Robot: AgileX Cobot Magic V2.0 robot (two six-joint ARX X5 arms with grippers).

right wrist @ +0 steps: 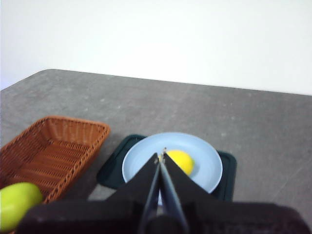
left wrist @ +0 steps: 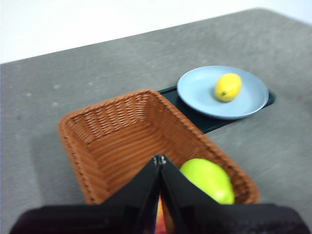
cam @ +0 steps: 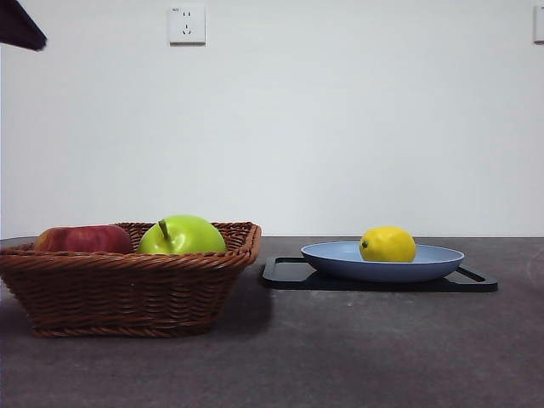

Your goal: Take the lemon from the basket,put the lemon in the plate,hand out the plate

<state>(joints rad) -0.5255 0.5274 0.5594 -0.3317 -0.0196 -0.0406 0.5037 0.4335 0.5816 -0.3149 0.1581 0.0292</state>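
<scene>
The yellow lemon (cam: 388,245) lies in the light-blue plate (cam: 331,255), which rests on a flat black tray (cam: 285,274) right of the wicker basket (cam: 119,293). From the left wrist view the lemon (left wrist: 227,87) sits on the plate (left wrist: 195,87) beyond the basket (left wrist: 117,126); my left gripper (left wrist: 159,158) hangs shut and empty above the basket. My right gripper (right wrist: 162,155) is shut and empty, held high above the plate (right wrist: 141,163) with the lemon (right wrist: 181,161) just behind its tips. A dark arm tip (cam: 19,27) shows at the top left of the front view.
A green apple (cam: 181,235) with a stem and a red apple (cam: 83,239) lie in the basket. The green apple (left wrist: 207,179) is at the basket's near end in the left wrist view. A wall socket (cam: 187,25) is on the white wall behind.
</scene>
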